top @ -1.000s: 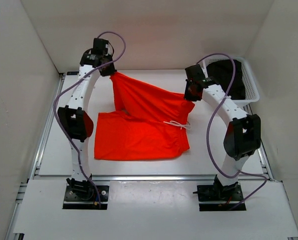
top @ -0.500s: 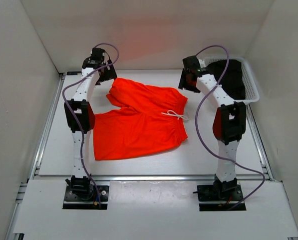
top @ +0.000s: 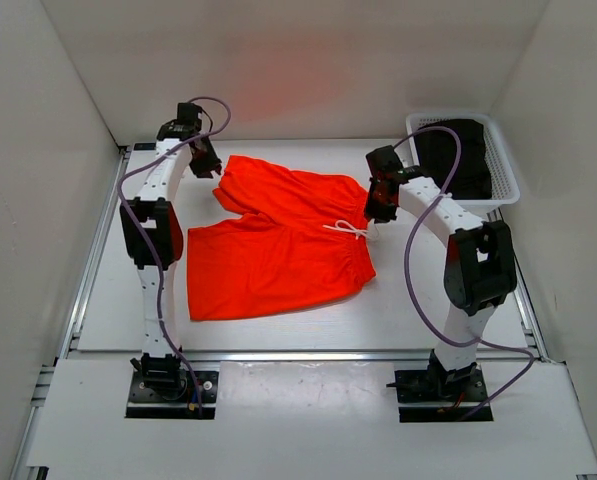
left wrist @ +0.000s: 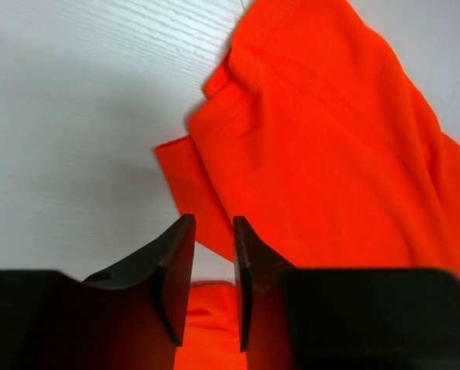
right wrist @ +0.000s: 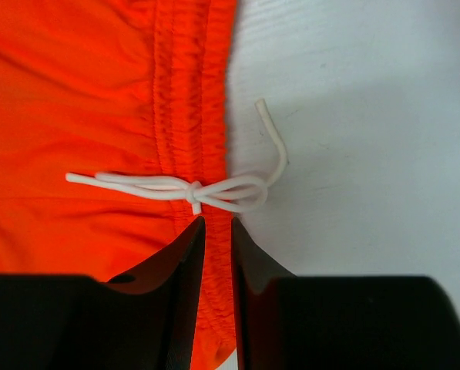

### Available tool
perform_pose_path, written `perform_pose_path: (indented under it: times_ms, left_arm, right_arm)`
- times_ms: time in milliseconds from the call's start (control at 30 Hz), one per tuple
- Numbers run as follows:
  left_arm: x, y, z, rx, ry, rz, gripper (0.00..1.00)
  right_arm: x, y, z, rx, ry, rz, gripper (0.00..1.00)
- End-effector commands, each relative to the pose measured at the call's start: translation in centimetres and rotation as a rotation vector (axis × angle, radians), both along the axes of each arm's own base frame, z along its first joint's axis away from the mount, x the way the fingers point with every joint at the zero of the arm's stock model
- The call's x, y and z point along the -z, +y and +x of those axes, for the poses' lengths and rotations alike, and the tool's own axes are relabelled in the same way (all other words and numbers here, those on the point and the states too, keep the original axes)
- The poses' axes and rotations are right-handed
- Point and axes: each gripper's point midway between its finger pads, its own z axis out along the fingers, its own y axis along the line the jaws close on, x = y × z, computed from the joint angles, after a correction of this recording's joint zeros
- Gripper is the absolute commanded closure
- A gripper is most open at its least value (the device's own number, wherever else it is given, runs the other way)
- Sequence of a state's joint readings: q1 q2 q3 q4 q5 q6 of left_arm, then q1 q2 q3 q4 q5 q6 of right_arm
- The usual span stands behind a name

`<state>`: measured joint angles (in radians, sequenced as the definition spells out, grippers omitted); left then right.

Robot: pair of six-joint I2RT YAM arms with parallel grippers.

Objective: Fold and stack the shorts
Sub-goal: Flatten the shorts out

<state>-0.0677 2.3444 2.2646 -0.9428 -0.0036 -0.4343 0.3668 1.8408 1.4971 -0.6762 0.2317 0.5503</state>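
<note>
Since the orange-red shorts [top: 278, 245] lie open in the middle of the bench [top: 428, 290] and no fold is made yet, the step in hand looks like the first fold, far leg over near leg. The waistband [right wrist: 191, 100] faces right and both legs point left. The near leg lies fairly flat, while the far one slants toward the far left with some rumples.

The left pincer [left wrist: 214, 223] hangs over the hem corner of the far leg, its jaws a narrow slit apart with nothing between them. The right pincer [right wrist: 218, 223] sits above the waistband just beyond the white drawstring [right wrist: 191, 189], likewise slightly apart and empty.

To do this well, I would pinch the hem corner and the far end of the waistband together, lift only a little, and carry both toward the near edge at one pace so the edges meet squarely. The corner under the left pincer is curled over on itself, so it should be taken below the curl. The bow and its loose end are best kept clear of the jaws.

The cloth looks thin, matte and limp, likely to sag and slide. The waistband is gathered into fine ridges and thicker, a firmer hold. A white basket [top: 508, 180] at the far right holds a black garment [top: 458, 155].
</note>
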Motion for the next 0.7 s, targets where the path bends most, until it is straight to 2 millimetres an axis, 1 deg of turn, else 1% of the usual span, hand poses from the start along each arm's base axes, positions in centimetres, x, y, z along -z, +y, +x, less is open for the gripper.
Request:
perform_pose_path:
  times_ms: [0,33,67,100,133,200,233,267,300,333,367,400,500,533,567,633,667]
  left_arm:
    - [0.5,-1.7,0.1,0.043,0.018,-0.105,0.61]
    - [1.8,-1.7,0.0,0.041,0.042,-0.104,0.54]
    - [2.1,-2.3,0.2,0.050,0.044,-0.104,0.52]
    - [2.4,-2.3,0.4,0.050,0.044,-0.104,0.50]
    - [3.5,-2.5,0.5,0.056,0.062,-0.114,0.50]
    - [3.9,-2.7,0.9,0.052,0.062,-0.127,0.50]
    - [4.9,-2.7,1.0,0.051,0.076,-0.127,0.49]
    - [4.8,-2.9,1.5,0.057,0.066,-0.135,0.48]
    - [5.1,-2.9,1.7,0.057,0.064,-0.135,0.43]
    - [5.3,-3.5,1.8,0.066,0.063,-0.135,0.43]
    - [6.0,-3.5,1.9,0.058,0.073,-0.139,0.43]
    - [5.6,-3.7,2.1,0.063,0.065,-0.147,0.43]
    - [5.8,-3.7,2.2,0.056,0.066,-0.152,0.76]
    - [5.1,-3.7,2.3,0.057,0.054,-0.153,0.85]
    - [4.1,-3.6,2.4,0.052,0.035,-0.145,0.90]
    - [3.7,-3.5,2.1,0.052,0.036,-0.145,0.90]
    - [3.1,-3.5,2.1,0.053,0.025,-0.145,0.87]
  right_arm:
    - [-0.7,0.7,0.0,-0.002,-0.028,0.058,0.76]
    - [-0.7,0.7,0.0,-0.002,-0.028,0.058,0.76]
    - [-0.7,0.7,0.0,-0.002,-0.028,0.058,0.76]
    - [-0.3,0.7,0.0,-0.001,-0.020,0.055,0.76]
    - [-0.3,0.7,0.0,-0.001,-0.020,0.055,0.75]
    - [0.0,0.9,-0.1,-0.006,-0.008,0.060,0.73]
    - [0.0,0.9,-0.1,-0.006,-0.007,0.060,0.73]
    - [0.0,0.9,-0.1,-0.006,-0.007,0.060,0.73]
    - [0.0,0.9,-0.1,-0.006,-0.007,0.060,0.73]
    - [0.0,0.9,-0.1,-0.006,-0.007,0.060,0.73]
    - [0.2,1.0,0.1,-0.014,-0.006,0.055,0.73]
    - [0.2,1.0,0.1,-0.014,-0.006,0.055,0.73]
    - [0.3,0.9,-0.1,-0.014,0.002,0.052,0.73]
    - [0.3,0.9,-0.1,-0.014,0.002,0.052,0.73]
    - [0.3,0.9,-0.1,-0.014,0.002,0.052,0.73]
    - [-0.1,0.9,-0.1,-0.014,-0.006,0.055,0.73]
    - [-0.1,0.9,-0.1,-0.014,-0.006,0.055,0.73]
